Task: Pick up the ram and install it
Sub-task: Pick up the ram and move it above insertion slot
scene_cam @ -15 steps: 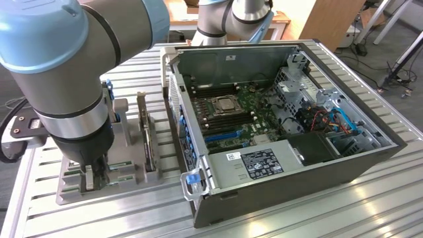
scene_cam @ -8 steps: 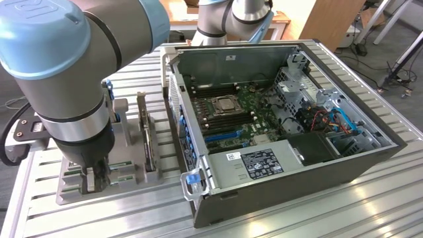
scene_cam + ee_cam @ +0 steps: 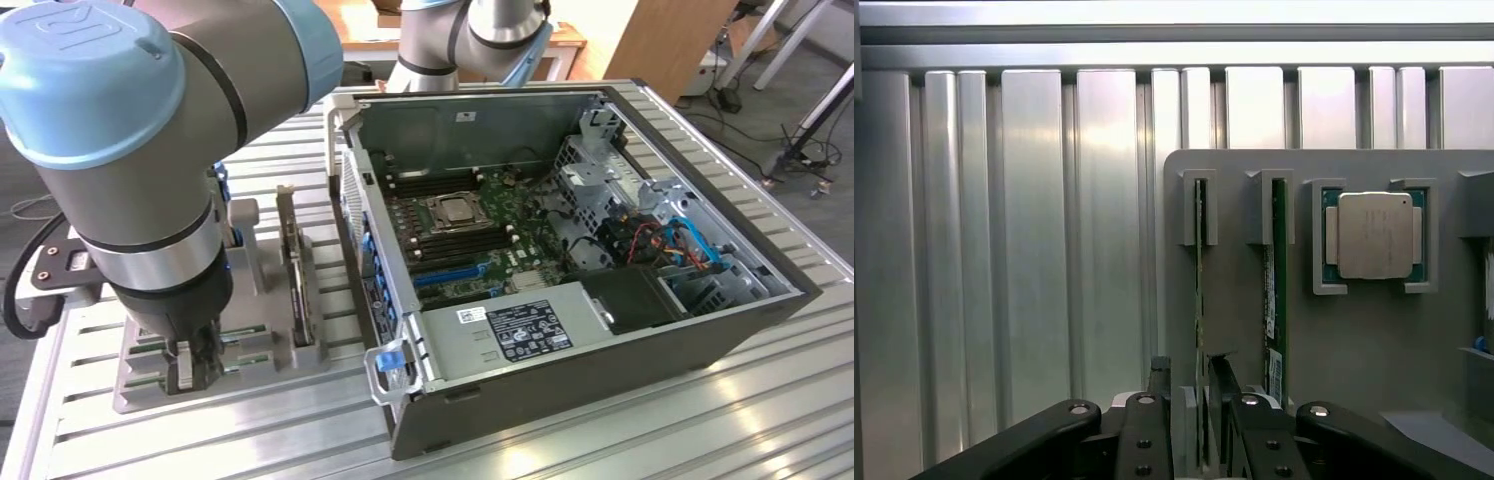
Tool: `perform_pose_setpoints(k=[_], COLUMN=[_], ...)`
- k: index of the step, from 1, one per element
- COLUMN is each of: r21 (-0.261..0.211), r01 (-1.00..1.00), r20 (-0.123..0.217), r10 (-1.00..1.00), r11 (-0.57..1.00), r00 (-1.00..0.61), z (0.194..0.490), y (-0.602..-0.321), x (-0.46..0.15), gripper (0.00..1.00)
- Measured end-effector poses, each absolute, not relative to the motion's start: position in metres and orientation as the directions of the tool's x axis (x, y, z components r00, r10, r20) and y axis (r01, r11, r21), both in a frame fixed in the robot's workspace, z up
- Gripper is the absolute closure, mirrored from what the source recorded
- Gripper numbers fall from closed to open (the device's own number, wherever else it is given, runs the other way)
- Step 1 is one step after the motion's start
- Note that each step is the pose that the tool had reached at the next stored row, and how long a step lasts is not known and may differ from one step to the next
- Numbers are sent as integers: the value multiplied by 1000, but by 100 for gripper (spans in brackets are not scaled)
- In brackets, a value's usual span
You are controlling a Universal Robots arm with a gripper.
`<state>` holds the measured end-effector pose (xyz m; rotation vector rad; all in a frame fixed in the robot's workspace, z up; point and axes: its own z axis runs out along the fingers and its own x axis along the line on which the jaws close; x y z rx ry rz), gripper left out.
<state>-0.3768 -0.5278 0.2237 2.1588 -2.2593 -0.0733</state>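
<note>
claw (image 3: 1190,368) open slightly, straddling ram (image 3: 1199,250) – nothing gripped, lower left of exterior frame. ram stands on edge in slotted holder (image 3: 1239,300) – fingers (image 3: 1157,385) fit either side.

the ram (image 3: 1200,280), a thin green stick, stands on edge in the grey holder (image 3: 1239,300).

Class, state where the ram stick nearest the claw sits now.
In the wrist view, the ram stands on edge in the end slot of the grey holder, between the fingers of the open claw, with the second ram stick alongside.
</note>
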Motion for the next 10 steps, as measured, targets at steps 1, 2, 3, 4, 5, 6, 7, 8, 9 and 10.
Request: perform_pose_setpoints(k=[1, 2, 3, 4, 5, 6, 7, 8, 9, 10], r21=[45, 45, 45, 44, 44, 45, 45, 45, 45, 45], r01=[-998, -998, -998, -998, -998, -998, -998, -998, -998, -998], r20=[-21, -21, -21, -21, -21, -21, -21, -21, -21, -21], r10=[-999, -999, -999, -999, -999, -999, -999, -999, -999, -999], r11=[45, 45, 45, 45, 45, 45, 45, 45, 45, 45], r00=[-46, -46, -46, -46, -46, -46, -46, -46, -46, -46], z=[224, 224, 224, 223, 223, 223, 223, 223, 223, 223], y=[-528, -528, -528, -528, -527, -527, -526, -525, -524, -524], x=[-377, -377, -377, -377, -377, -377, -377, -377, -377, -377], gripper=[70, 70, 70, 70, 70, 70, 70, 70, 70, 70])
